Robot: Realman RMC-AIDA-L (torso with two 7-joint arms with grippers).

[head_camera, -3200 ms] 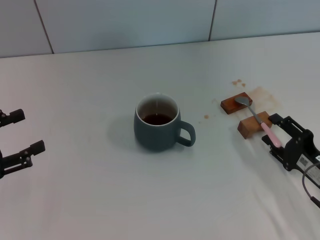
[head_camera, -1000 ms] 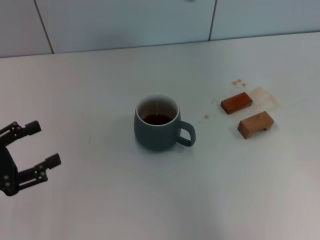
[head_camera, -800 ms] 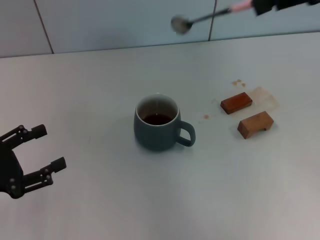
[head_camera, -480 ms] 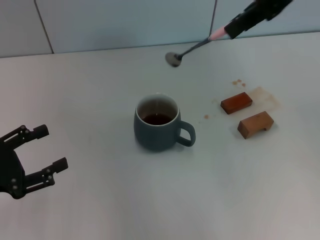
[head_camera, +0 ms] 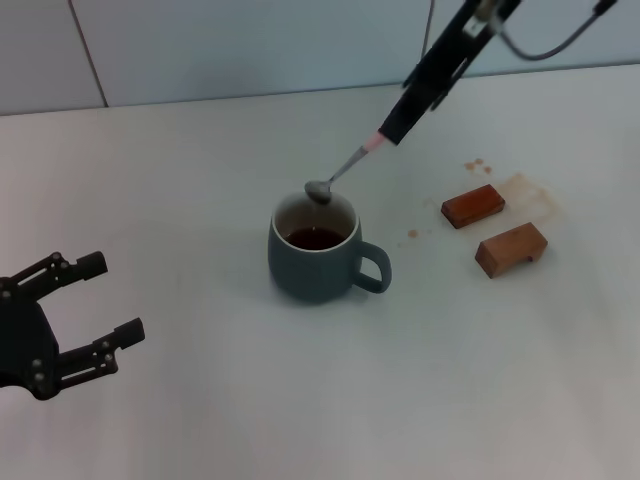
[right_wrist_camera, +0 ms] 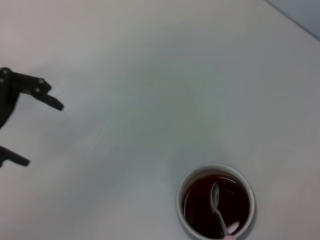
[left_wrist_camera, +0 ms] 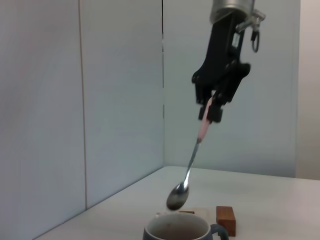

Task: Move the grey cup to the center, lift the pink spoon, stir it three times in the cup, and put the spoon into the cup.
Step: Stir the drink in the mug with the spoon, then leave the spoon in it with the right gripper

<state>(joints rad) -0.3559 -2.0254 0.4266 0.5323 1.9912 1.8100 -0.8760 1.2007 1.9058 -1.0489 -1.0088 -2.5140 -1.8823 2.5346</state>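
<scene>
The grey cup [head_camera: 318,257] stands mid-table with dark liquid inside and its handle toward the right; it also shows in the left wrist view [left_wrist_camera: 177,232] and from above in the right wrist view [right_wrist_camera: 216,202]. My right gripper [head_camera: 398,128] is shut on the pink spoon [head_camera: 345,168], holding its pale pink handle from above. The spoon hangs tilted, its metal bowl just over the cup's rim [left_wrist_camera: 178,196] [right_wrist_camera: 215,193]. My left gripper [head_camera: 95,308] hovers open at the table's left front, away from the cup.
Two brown wooden blocks [head_camera: 473,204] [head_camera: 511,248] lie right of the cup, beside some brown stains on the white table [head_camera: 520,185]. A tiled wall [head_camera: 250,45] rises at the far edge.
My right gripper lifted the spoon off the blocks, swung it high across the back, then lowered it until its bowl hangs over the cup. The left gripper drifted slightly inward.
</scene>
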